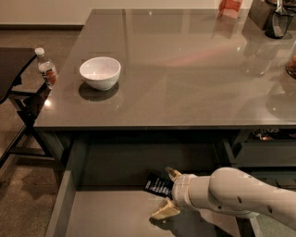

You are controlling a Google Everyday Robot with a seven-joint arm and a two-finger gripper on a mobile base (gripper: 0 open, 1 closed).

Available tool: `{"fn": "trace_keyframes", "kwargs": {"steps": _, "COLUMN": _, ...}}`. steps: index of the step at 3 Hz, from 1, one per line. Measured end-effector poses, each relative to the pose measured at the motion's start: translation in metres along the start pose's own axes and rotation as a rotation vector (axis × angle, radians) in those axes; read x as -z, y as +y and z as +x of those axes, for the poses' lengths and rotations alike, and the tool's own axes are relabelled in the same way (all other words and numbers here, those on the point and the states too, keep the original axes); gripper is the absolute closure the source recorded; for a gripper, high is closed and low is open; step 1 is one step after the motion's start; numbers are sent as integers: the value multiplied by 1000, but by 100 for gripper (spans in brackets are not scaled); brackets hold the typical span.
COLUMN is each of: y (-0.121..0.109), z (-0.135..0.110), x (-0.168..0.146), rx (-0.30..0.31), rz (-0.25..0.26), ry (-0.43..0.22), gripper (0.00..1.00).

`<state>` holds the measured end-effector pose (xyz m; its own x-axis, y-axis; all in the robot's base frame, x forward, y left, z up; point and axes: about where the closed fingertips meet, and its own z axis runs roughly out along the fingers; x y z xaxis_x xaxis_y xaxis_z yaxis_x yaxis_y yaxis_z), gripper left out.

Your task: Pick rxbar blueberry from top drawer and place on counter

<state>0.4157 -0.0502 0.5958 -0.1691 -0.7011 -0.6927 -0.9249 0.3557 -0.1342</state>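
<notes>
1. The white arm (pixel 236 194) comes in from the lower right and lies low and nearly level inside the open top drawer (pixel 62 208), its wrist pointing left toward the drawer's left side.
2. The gripper (pixel 165 193) sits in the middle of the drawer, below the counter's front edge.
3. Its 2 tan fingers (pixel 164 211) are spread wide, 1 higher and farther back, 1 lower and nearer.
4. The rxbar blueberry (pixel 156 183) lies tilted near the back of the drawer, its right end in the gap between the 2 fingers. Whether either finger touches it cannot be told.
5. Counted in the drawer: 1 bar, 1 gripper.
6. Counted on the counter (pixel 185 78): 1 white bowl (pixel 100 72) at the left, well apart from the drawer's contents; 1 orange packet (pixel 229 6) and 1 dark container (pixel 277 21) at the far right corner.
7. 1 water bottle (pixel 47 70) stands upright just beside the counter's left edge.
</notes>
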Motion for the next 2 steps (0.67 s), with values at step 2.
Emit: {"fn": "trace_keyframes", "kwargs": {"steps": 2, "y": 0, "z": 0, "x": 0, "rx": 0, "rz": 0, "ry": 0, "gripper": 63}}
